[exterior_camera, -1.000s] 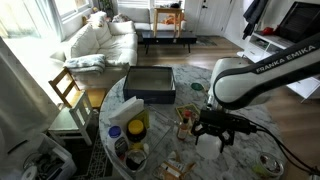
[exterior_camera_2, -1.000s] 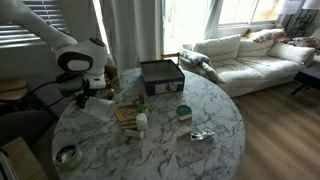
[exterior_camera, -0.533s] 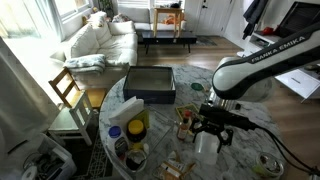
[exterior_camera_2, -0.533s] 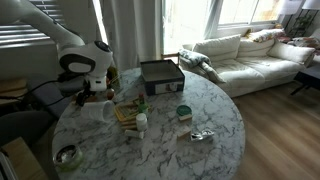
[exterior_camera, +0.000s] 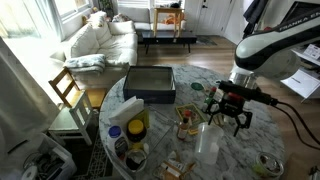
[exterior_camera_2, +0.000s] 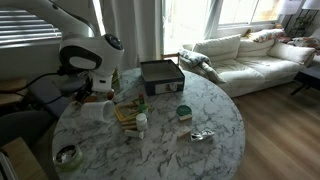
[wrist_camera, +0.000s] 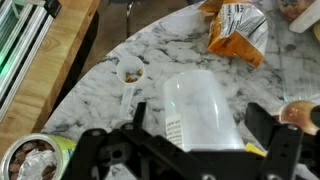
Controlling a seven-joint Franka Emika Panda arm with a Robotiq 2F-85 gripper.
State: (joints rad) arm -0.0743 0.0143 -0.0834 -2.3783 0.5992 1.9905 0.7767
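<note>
the cup (wrist_camera: 200, 105) lies on its side on the marble table (wrist_camera: 150, 45). in the wrist view we see it straight below the gripper (wrist_camera: 201, 128), framed between the two jaws with a gap on either side. the jaws stand wide apart and clamp nothing. in an exterior view the gripper (exterior_camera: 229, 120) hangs above the table, just beside the cup (exterior_camera: 207, 143) and clear of it. the cup is white and cloudy, a plain tapered tumbler with a small printed label on its wall. a small scoop (wrist_camera: 131, 72) of crumbs sits just beside the cup. an orange bag (wrist_camera: 238, 30) lies near the cup. a tin (wrist_camera: 25, 165) stands a little farther from the cup, by the table's rim. a black box (exterior_camera: 150, 84) stands well apart from the cup.
</note>
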